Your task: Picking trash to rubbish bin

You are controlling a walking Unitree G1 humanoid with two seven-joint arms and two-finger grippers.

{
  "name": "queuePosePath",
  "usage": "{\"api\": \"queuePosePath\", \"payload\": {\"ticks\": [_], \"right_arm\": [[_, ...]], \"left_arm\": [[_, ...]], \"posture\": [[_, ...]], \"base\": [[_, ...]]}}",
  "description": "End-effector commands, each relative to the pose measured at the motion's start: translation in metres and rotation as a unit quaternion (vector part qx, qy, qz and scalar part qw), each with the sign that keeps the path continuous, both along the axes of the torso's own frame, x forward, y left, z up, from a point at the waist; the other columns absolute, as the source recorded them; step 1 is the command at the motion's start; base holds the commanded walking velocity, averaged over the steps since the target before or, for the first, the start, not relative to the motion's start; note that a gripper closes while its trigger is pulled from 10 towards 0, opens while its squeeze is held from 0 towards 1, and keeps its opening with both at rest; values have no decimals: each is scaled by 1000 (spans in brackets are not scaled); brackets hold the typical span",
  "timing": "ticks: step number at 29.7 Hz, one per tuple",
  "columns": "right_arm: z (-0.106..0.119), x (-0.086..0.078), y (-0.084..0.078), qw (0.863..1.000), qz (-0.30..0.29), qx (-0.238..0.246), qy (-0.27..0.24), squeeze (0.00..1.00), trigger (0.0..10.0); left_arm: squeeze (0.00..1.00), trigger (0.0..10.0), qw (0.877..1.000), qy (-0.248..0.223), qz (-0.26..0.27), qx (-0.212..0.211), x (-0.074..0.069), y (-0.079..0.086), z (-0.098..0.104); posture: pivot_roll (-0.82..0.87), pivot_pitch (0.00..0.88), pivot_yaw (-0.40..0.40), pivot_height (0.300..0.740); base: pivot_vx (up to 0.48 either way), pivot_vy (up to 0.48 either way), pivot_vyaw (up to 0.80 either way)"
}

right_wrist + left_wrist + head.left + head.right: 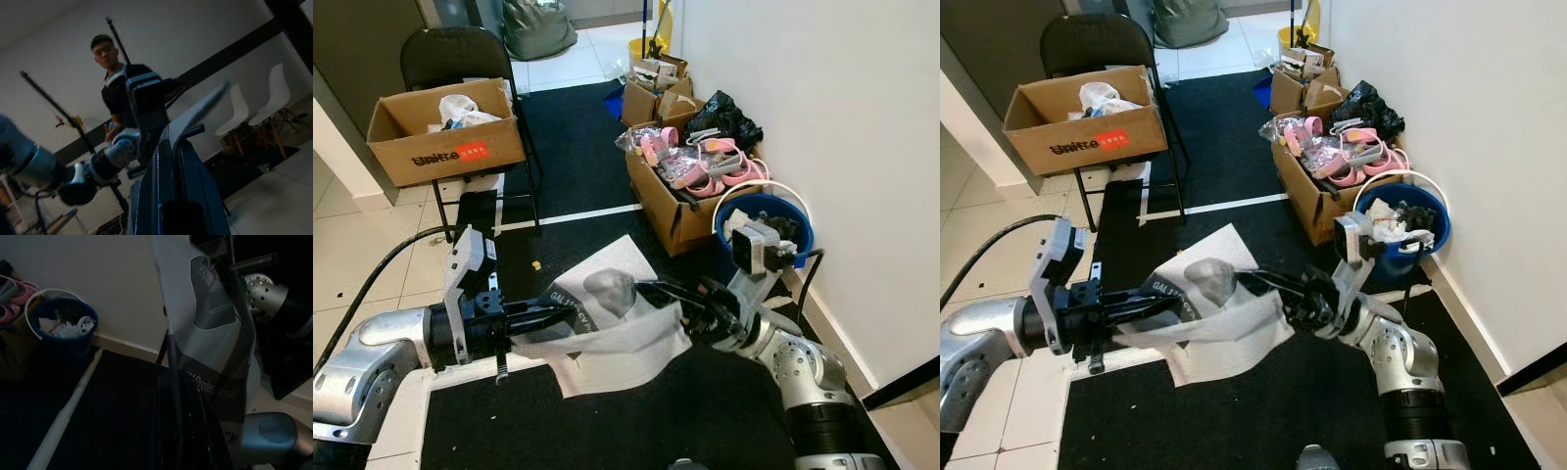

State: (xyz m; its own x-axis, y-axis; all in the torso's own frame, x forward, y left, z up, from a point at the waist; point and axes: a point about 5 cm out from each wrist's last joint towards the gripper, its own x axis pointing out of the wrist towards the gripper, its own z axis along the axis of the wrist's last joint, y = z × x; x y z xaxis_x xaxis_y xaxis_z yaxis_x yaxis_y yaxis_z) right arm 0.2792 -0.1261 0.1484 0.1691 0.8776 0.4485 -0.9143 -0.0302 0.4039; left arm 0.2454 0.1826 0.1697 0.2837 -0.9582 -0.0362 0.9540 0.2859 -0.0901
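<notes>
A crumpled white plastic bag (619, 335) with dark print hangs stretched between my two grippers, above the black floor mat. My left gripper (568, 312) is shut on its left edge, and my right gripper (648, 287) is shut on its upper right part. In the left wrist view the bag (215, 333) drapes over the fingers. In the right wrist view a white strip of the bag (200, 110) sticks out from the shut fingers. The rubbish bin (801, 238), a blue bucket with a white handle, stands by the wall just beyond my right gripper and wrist, with paper and dark scraps inside.
An open cardboard box (677, 217) of pink items stands left of the bin, with more boxes (656, 93) behind it along the white wall. A black chair (450, 51) carries another cardboard box (445, 147). A person (120, 88) stands behind my left arm.
</notes>
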Motion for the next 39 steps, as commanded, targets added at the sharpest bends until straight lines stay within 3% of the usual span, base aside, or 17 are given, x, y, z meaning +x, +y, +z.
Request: {"api": "queuePosePath", "payload": {"ticks": [1, 2, 9, 16, 19, 20, 21, 22, 23, 24, 25, 26, 30, 32, 35, 38, 39], "right_arm": [[-1, 5, -3, 999, -25, 20, 17, 329, 10000], [1, 7, -8, 998, -35, 43, 21, 1000, 10000], [7, 23, -25, 988, -107, 103, 33, 1000, 10000], [-17, 44, -35, 965, -231, 69, 101, 1000, 10000], [-56, 51, -41, 924, -326, -25, 198, 1000, 10000], [-71, 50, -43, 907, -350, -70, 225, 804, 10000], [-71, 50, -43, 907, -350, -70, 225, 804, 10000], [-90, 44, -46, 880, -378, -115, 264, 0, 10000], [-90, 44, -46, 880, -378, -115, 264, 0, 10000], [-122, 30, -56, 822, -428, -211, 311, 0, 10000], [-122, 30, -56, 822, -428, -211, 311, 0, 10000], [-137, 19, -63, 791, -445, -262, 328, 0, 10000], [-179, -23, -81, 707, -454, -403, 362, 0, 10000], [-203, -57, -93, 659, -438, -485, 373, 0, 10000], [-209, -68, -98, 639, -440, -504, 380, 0, 10000], [-225, -101, -106, 597, -418, -567, 385, 0, 10000], [-225, -101, -106, 597, -418, -567, 385, 0, 10000]], "left_arm": [[0, 0, 1000, -8, 6, -29, 0, -1, 5], [0, 0, 999, -9, 13, -39, 0, 1, 5], [0, 0, 996, -6, 55, -63, 4, 10, 2], [0, 0, 975, 37, 210, -66, 17, 43, -36], [0, 0, 922, 81, 375, -39, 25, 79, -72], [0, 0, 898, 100, 428, -32, 25, 90, -84], [0, 0, 898, 100, 428, -32, 25, 90, -84], [0, 0, 861, 130, 491, -23, 21, 104, -102], [0, 0, 861, 130, 491, -23, 21, 104, -102], [0, 0, 780, 183, 598, 17, 3, 126, -137], [0, 0, 780, 183, 598, 17, 3, 126, -137], [0, 10000, 751, 207, 624, 54, -10, 129, -154], [0, 10000, 681, 277, 665, 130, -52, 126, -199], [0, 10000, 645, 336, 658, 193, -88, 113, -229], [0, 10000, 632, 359, 657, 199, -101, 108, -237], [0, 10000, 577, 426, 660, 224, -142, 93, -260], [0, 10000, 577, 426, 660, 224, -142, 93, -260]], "posture": [[-61, 75, 87, 740], [-60, 74, 86, 740], [-51, 66, 84, 740], [-42, 66, 85, 740], [-38, 69, 85, 740], [-37, 69, 85, 740], [-37, 69, 85, 740], [-32, 73, 87, 740], [-32, 73, 87, 740], [-29, 75, 87, 740], [-29, 75, 87, 740], [-30, 77, 87, 740], [-25, 82, 83, 740], [-19, 86, 79, 740], [-19, 87, 79, 740], [-19, 86, 80, 740], [-19, 86, 80, 740]], "base": [[0, 0, 0], [0, 0, 0], [0, 0, 0], [0, 0, 0], [0, 0, 0], [0, 0, 0], [0, 0, 0], [0, 0, 0], [0, 0, 0], [0, 0, 0], [0, 0, 0], [0, 0, 0], [0, 0, 0], [0, 0, 0], [0, 0, 0], [0, 0, 0], [0, 0, 0]]}}
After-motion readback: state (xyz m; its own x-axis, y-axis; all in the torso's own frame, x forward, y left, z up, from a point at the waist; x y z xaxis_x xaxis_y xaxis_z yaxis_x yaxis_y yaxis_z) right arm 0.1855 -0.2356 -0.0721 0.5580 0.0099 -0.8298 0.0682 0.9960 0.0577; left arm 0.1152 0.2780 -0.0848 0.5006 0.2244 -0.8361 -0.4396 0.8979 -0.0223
